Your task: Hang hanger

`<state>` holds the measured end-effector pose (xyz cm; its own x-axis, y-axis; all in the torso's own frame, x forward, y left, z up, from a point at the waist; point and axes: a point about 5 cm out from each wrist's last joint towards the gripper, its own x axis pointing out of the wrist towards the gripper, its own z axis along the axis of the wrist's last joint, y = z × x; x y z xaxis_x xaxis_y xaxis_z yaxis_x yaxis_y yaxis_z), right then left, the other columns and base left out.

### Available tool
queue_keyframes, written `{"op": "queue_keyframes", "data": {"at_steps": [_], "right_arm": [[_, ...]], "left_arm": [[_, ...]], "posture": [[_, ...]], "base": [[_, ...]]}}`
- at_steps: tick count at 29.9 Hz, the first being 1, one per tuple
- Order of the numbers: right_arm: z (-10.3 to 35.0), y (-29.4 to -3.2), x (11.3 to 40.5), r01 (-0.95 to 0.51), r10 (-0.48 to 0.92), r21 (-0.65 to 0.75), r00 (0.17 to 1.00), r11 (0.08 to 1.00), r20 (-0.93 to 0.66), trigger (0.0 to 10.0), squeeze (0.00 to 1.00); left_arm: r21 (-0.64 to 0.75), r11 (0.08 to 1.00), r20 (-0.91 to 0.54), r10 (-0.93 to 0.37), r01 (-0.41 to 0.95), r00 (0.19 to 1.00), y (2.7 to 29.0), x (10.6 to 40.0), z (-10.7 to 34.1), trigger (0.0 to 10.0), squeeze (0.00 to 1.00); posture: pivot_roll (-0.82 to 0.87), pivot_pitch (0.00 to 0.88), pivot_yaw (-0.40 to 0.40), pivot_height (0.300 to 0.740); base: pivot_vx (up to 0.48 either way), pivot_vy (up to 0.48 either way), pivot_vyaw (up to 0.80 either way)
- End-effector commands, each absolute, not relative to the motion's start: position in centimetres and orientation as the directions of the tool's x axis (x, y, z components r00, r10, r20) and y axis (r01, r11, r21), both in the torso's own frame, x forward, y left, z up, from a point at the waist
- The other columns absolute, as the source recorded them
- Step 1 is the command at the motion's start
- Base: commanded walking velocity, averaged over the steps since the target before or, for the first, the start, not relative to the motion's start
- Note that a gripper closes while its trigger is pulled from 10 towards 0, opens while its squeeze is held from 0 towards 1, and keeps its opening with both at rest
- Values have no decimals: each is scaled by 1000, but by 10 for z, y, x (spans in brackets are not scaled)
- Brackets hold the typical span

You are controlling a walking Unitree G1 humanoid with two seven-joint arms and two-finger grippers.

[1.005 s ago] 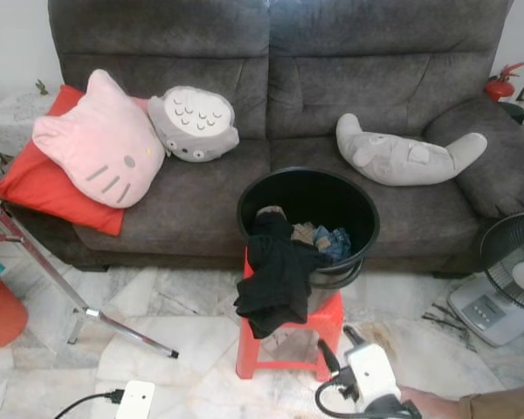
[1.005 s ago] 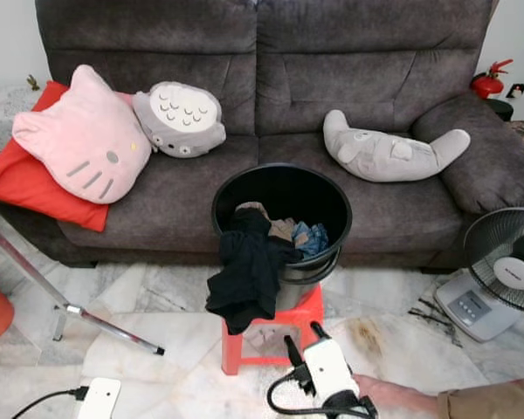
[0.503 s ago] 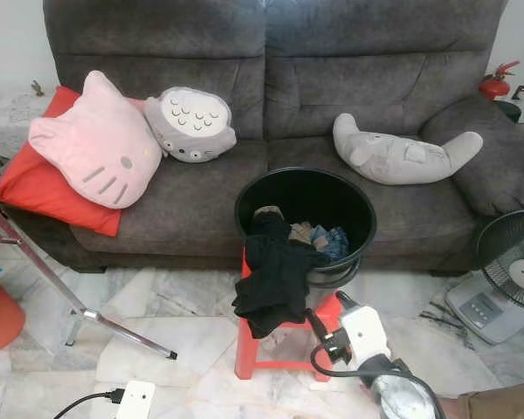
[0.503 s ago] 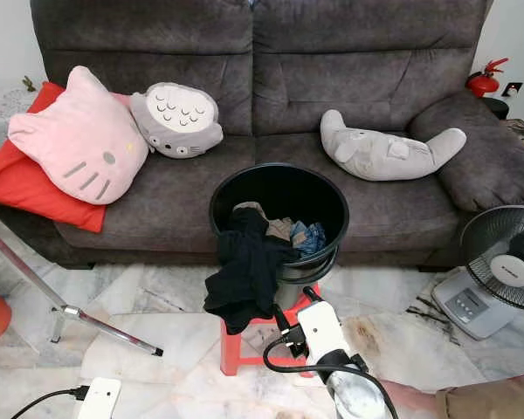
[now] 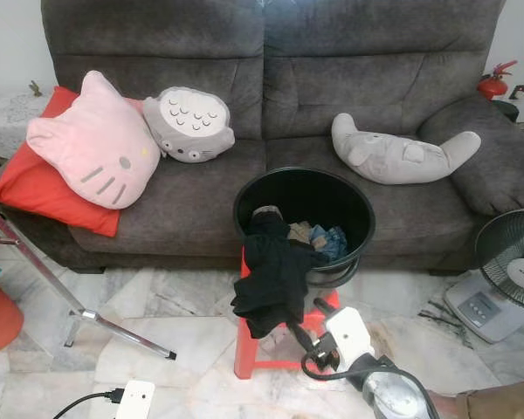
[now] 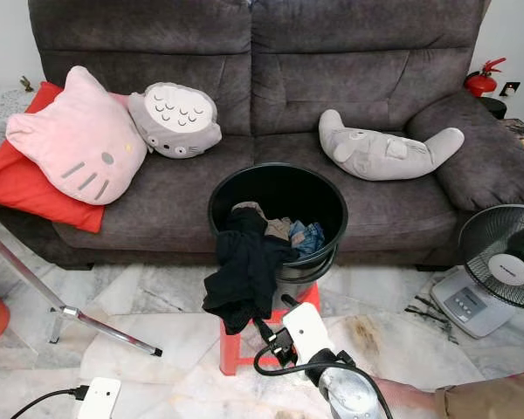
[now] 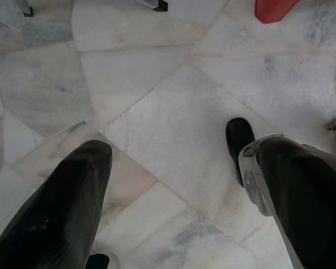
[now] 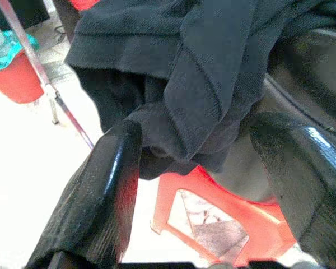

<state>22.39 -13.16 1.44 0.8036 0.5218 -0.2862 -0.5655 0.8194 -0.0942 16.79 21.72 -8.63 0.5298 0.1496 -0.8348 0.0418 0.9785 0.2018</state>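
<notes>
Right gripper (image 8: 196,185) with jaws spread wide, nothing between them yet, aimed at the lower hem of the black garment (image 5: 275,279) and sitting just beside it, in front of the red stool (image 5: 251,349). Probably the approach to the first pick: no hanger to be seen anywhere, so the garment counts here as the thing to take. Looks soft, limp and light; likely to sag, stretch and trail once lifted, and to drag on whatever lies under it in the black bucket (image 5: 354,209), where more clothes (image 5: 327,240) show. Best hold judged to be a thick bunched fold low on the hanging part, pinched deep rather than at a thin edge that could slip out. Draped over the bucket's front rim, hanging down past the stool's seat, bucket standing on the stool before the grey sofa (image 5: 271,96). Right wrist view gives the folds and ribbed hem at close range, and the stool's leg beneath, detail lost from the head. Head views give the whole layout instead: cushions, fan (image 5: 511,271), metal stand (image 5: 61,292). Left gripper (image 7: 168,168) hanging idle over the marble floor (image 7: 157,112), jaws apart and empty.
</notes>
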Motion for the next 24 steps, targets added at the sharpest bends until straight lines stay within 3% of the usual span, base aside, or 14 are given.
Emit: {"op": "queue_keyframes", "data": {"at_steps": [1, 6, 23, 24], "right_arm": [[9, -132, 222, -565, 510, -101, 797, 819, -323, 10000, 0], [6, -137, 231, -523, 449, -162, 825, 837, -344, 10000, 0], [9, -125, 248, -565, 490, -197, 808, 801, -328, 10000, 0], [10, -125, 249, -561, 484, -209, 813, 801, -324, 7216, 0]], "left_arm": [[219, 974, -838, 160, 54, 522, 219, 166, -87, 10000, 0], [219, 975, -837, 161, 50, 522, 219, 166, -87, 10000, 0], [221, 974, -834, 164, 48, 526, 218, 166, -87, 10000, 0], [222, 974, -834, 164, 49, 526, 218, 166, -87, 10000, 0]], "posture": [[-42, 0, 40, 740], [-37, 0, 37, 740], [-31, 0, 33, 740], [-31, 0, 33, 740]], "base": [[0, 0, 0], [0, 0, 0], [0, 0, 0], [0, 0, 0]]}}
